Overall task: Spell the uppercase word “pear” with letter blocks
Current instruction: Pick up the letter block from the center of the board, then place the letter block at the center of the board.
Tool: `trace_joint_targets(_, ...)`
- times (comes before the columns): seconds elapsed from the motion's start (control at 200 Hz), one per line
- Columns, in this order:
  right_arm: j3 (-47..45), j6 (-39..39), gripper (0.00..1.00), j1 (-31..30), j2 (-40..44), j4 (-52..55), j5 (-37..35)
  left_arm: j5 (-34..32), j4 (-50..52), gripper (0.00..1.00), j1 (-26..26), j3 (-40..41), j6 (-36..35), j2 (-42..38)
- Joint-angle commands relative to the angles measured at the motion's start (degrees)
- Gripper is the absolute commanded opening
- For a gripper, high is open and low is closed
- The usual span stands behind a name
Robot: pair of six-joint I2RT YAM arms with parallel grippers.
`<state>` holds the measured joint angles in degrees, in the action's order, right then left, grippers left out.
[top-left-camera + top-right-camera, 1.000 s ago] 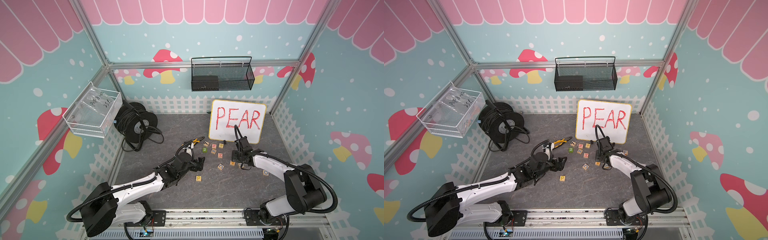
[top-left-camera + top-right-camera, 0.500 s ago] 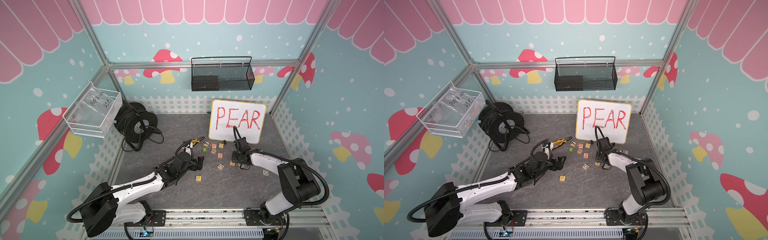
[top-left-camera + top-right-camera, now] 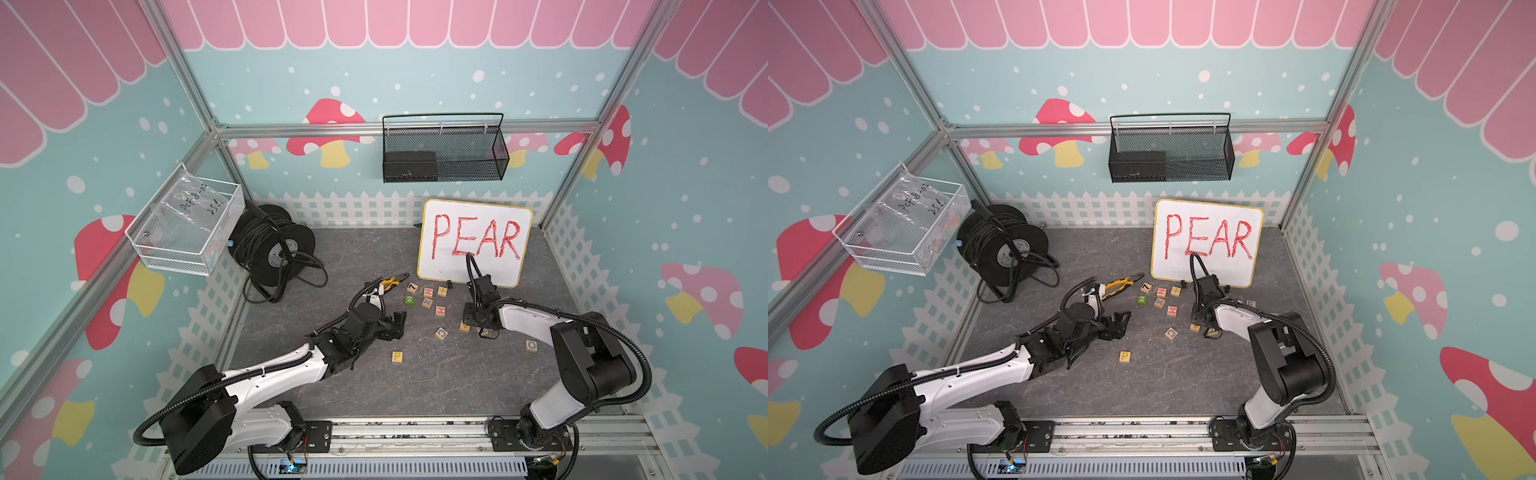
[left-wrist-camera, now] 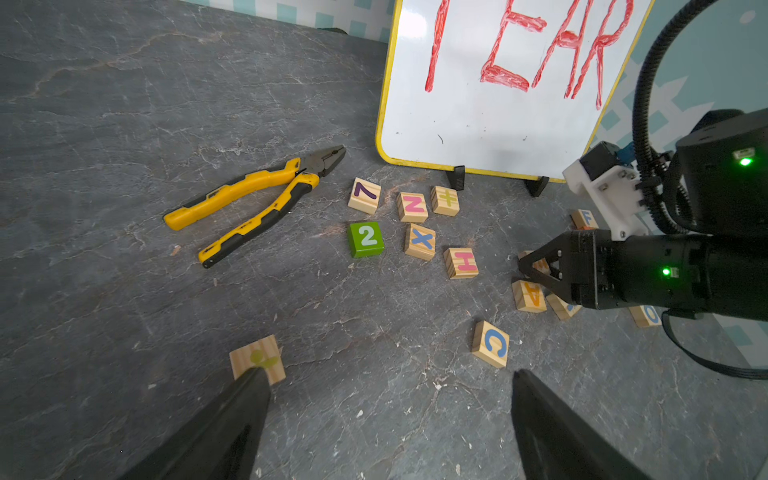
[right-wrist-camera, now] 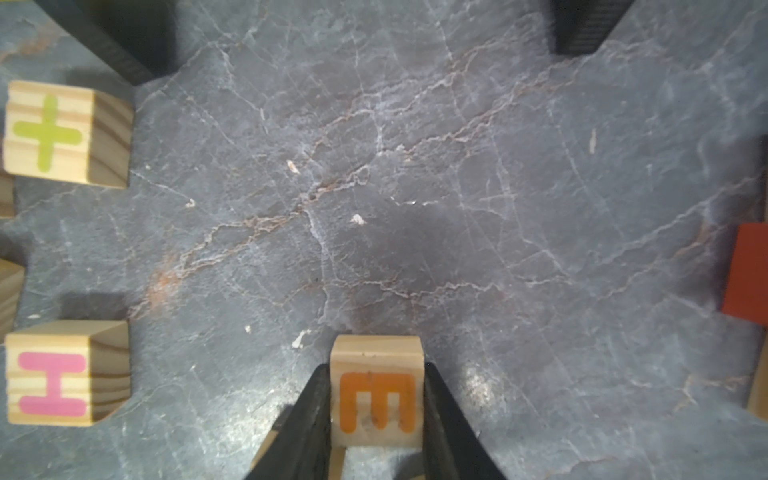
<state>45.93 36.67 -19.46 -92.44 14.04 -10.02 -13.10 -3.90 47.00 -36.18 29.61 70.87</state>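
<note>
My right gripper [image 5: 376, 367] is shut on the orange E block [image 5: 377, 392], which sits low on the dark floor. In both top views the right gripper [image 3: 472, 321] [image 3: 1198, 320] points down and hides the E. Beside it lies the orange A block [image 4: 528, 296] [image 3: 464, 327], and a block with a blue letter [image 4: 562, 306] is half hidden under the fingers. The yellow P block [image 3: 397, 356] [image 3: 1124, 356] [image 4: 257, 359] lies alone nearer the front. My left gripper [image 3: 398, 326] [image 4: 388, 376] hovers open just behind the P, holding nothing.
Loose blocks 7, N, +, X, H and a green 2 [image 3: 409, 300] lie before the PEAR whiteboard [image 3: 476, 243]. A C block [image 3: 441, 333] and an O block [image 3: 531, 345] lie apart. Yellow pliers [image 3: 392, 282] and a cable reel [image 3: 270, 249] are at the left.
My right gripper's fingers have closed onto the E block, and that arm's elbow has swung inward. The left arm has stayed still.
</note>
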Motion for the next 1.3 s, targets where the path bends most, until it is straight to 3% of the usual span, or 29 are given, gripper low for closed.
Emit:
trace_joint_targets(0.0, 1.1, -0.4, 0.29, 0.2, -0.3, 0.3, -1.4, -0.9, 0.9, 0.93, -0.2, -0.8, 0.3, -0.4)
trace_joint_targets(0.245, 4.0, -7.7, 0.26, 0.1, 7.3, 0.4, -0.2, 0.4, 2.5, 0.94, -0.6, -0.9, 1.1, -3.5)
trace_joint_targets(0.44, 6.3, -17.5, 0.26, -1.3, 11.5, -0.1, 6.7, 4.2, 4.9, 0.94, -2.8, -0.4, 4.1, -8.3)
trace_joint_targets(0.566, 7.7, -26.1, 0.26, -5.0, 11.9, 1.5, 9.7, 4.5, 9.2, 0.94, -3.7, 0.0, 4.5, -12.7)
trace_joint_targets(0.711, 6.3, -35.1, 0.25, -12.1, 13.0, 2.1, 8.5, 2.1, 14.8, 0.95, -4.0, 0.9, 4.9, -19.2)
trace_joint_targets(0.946, 4.4, -39.4, 0.24, -18.2, 13.2, 0.1, 11.5, -2.4, 20.1, 0.95, -4.2, 3.7, 7.6, -29.2)
trace_joint_targets(1.106, 4.3, -40.0, 0.24, -23.2, 11.0, 0.3, 12.9, -4.1, 25.1, 0.96, -4.3, 0.9, 5.9, -30.0)
trace_joint_targets(1.296, 4.7, -40.5, 0.22, -29.7, 6.1, 4.6, 9.8, -3.1, 26.6, 0.96, -4.4, -0.3, 5.5, -30.9)
